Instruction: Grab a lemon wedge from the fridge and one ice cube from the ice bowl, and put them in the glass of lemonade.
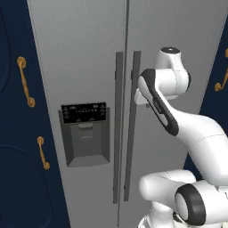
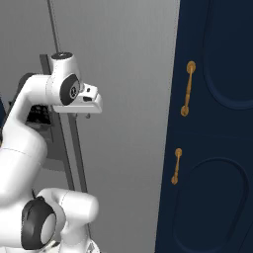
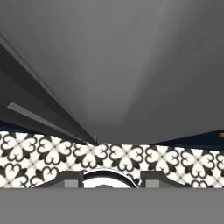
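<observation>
Grey and brushed in finish, the tall side-by-side fridge [image 1: 84, 53] stands shut straight ahead of us, its two long dark vertical bar handles [image 1: 118, 124] set close either side of the centre seam. On its left door we see the black dispenser panel [image 1: 84, 112] with a grey recess beneath it. We see the same fridge in the right base view as a broad grey door face [image 2: 128, 74], and in the hand view as a grey surface [image 3: 131, 57] running down to the floor.

Our white arm with dark joints reaches up to the right-hand handle, and the white hand with its two-finger gripper [image 2: 88, 114] sits at that bar in the right base view, at about the height of the dispenser panel. We cannot tell from these views whether the jaws are wide, narrow, or closed on the handle, nor whether they touch it.

Navy cabinet doors [image 1: 18, 133] with curved gold handles [image 1: 26, 82] flank the fridge on the left, and more navy doors [image 2: 217, 123] with gold handles [image 2: 187, 89] stand to its right. Below, the hand view shows a black-and-white patterned tile floor [image 3: 131, 159].
</observation>
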Controlling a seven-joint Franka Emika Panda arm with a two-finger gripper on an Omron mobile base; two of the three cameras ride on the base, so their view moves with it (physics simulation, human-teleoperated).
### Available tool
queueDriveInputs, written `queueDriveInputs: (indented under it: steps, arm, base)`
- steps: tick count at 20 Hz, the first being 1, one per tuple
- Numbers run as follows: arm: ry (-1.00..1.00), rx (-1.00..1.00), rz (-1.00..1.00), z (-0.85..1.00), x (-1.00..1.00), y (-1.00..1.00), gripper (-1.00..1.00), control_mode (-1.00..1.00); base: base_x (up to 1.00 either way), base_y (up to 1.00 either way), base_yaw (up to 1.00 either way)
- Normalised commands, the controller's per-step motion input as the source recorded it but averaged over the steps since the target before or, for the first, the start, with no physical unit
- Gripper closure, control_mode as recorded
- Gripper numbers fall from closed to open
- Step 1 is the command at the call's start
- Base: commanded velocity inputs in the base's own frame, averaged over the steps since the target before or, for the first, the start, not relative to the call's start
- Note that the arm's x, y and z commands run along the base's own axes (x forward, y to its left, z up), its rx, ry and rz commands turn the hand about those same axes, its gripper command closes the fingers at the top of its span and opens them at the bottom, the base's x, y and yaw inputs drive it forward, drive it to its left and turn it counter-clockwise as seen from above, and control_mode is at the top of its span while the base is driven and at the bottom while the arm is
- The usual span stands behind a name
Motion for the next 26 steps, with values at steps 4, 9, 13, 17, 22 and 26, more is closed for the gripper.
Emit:
queueDriveInputs:
  steps: [4, 9, 13, 17, 22, 26]
  arm:
    - [0.0, 0.05, -0.02, 0.0, -0.59, 0.0, -1.0, -1.0]
    - [0.0, 0.1, -0.09, -0.13, -0.94, 0.0, -1.0, -1.0]
    - [0.0, 0.02, -0.09, -0.08, -0.2, 0.0, -1.0, -1.0]
    - [0.0, 0.03, 0.0, -0.03, -0.42, 0.0, -1.0, 1.0]
    - [0.0, 0.0, 0.0, 0.0, 0.0, 0.0, -1.0, 1.0]
    - [0.0, 0.0, 0.0, 0.0, 0.0, 0.0, -1.0, 1.0]
  base:
    - [0.0, 0.0, 0.0]
    - [0.0, 0.0, 0.0]
    - [0.0, 0.0, 0.0]
    - [-0.25, 0.08, 0.0]
    - [-0.88, 0.22, 0.0]
    - [-0.32, 0.01, -0.01]
